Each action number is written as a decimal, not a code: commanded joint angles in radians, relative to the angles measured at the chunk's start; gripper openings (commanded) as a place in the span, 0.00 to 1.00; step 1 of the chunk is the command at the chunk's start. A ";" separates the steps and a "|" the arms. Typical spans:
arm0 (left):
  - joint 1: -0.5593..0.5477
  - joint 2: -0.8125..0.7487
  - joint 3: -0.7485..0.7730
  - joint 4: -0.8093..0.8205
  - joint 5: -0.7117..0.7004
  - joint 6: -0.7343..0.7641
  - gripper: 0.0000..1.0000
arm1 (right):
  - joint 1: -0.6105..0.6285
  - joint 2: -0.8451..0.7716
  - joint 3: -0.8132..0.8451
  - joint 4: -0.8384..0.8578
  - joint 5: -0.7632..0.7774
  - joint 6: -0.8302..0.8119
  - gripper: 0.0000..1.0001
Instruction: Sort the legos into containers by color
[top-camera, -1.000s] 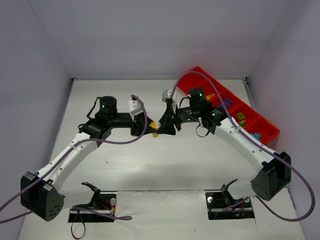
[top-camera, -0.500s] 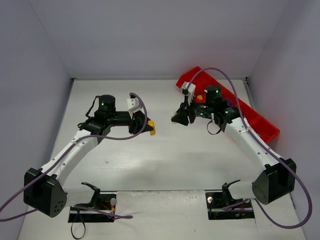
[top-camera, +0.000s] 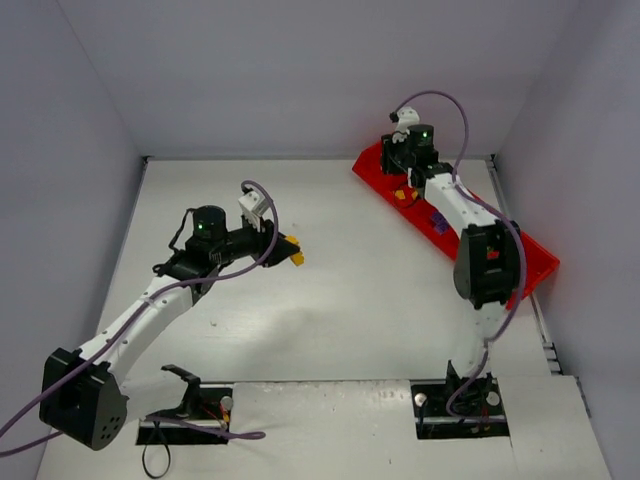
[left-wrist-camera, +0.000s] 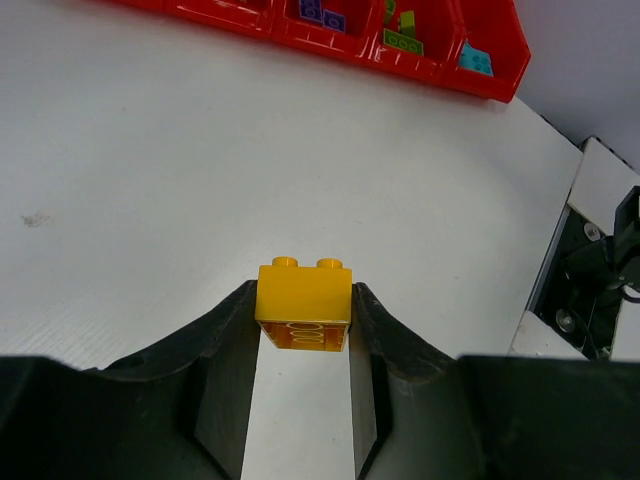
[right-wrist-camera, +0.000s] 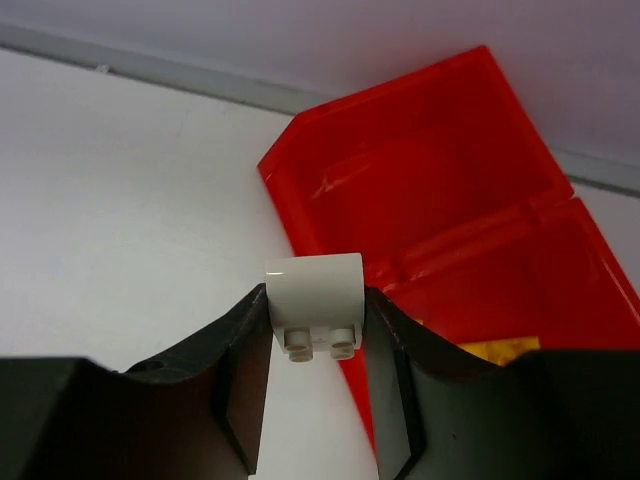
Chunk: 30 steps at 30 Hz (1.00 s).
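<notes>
Clamping an orange-yellow brick (left-wrist-camera: 304, 300) by its two side faces, the left fingers (left-wrist-camera: 236, 335) are closing to the brick's own width, with the studs pointing up and away from the wrist. The brick is being held over the white table (left-wrist-camera: 150, 180), well apart from the red tray (top-camera: 370, 168) and to that tray's left in the overhead view. The right fingers (right-wrist-camera: 245, 345) are pinching a white brick (right-wrist-camera: 313, 290) in the same manner, narrowed to its width, with the studs facing the wrist camera. The white brick is hanging over the outer wall of the tray's far end compartment (right-wrist-camera: 400, 190). In the compartment next along the tray, yellow bricks (right-wrist-camera: 495, 350) are lying. Further along the tray, purple bricks (left-wrist-camera: 322, 14), green bricks (left-wrist-camera: 402, 40) and a cyan brick (left-wrist-camera: 476, 60) are resting in three separate neighbouring compartments.
</notes>
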 joint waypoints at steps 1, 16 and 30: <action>-0.011 -0.071 0.014 0.096 -0.060 -0.083 0.11 | -0.005 0.078 0.157 0.159 0.061 0.000 0.00; -0.053 -0.092 -0.024 0.076 -0.152 -0.132 0.12 | -0.030 0.401 0.489 0.211 -0.009 0.035 0.65; -0.050 0.106 0.154 0.234 -0.258 -0.383 0.11 | -0.011 -0.237 -0.129 0.211 -0.515 0.007 0.68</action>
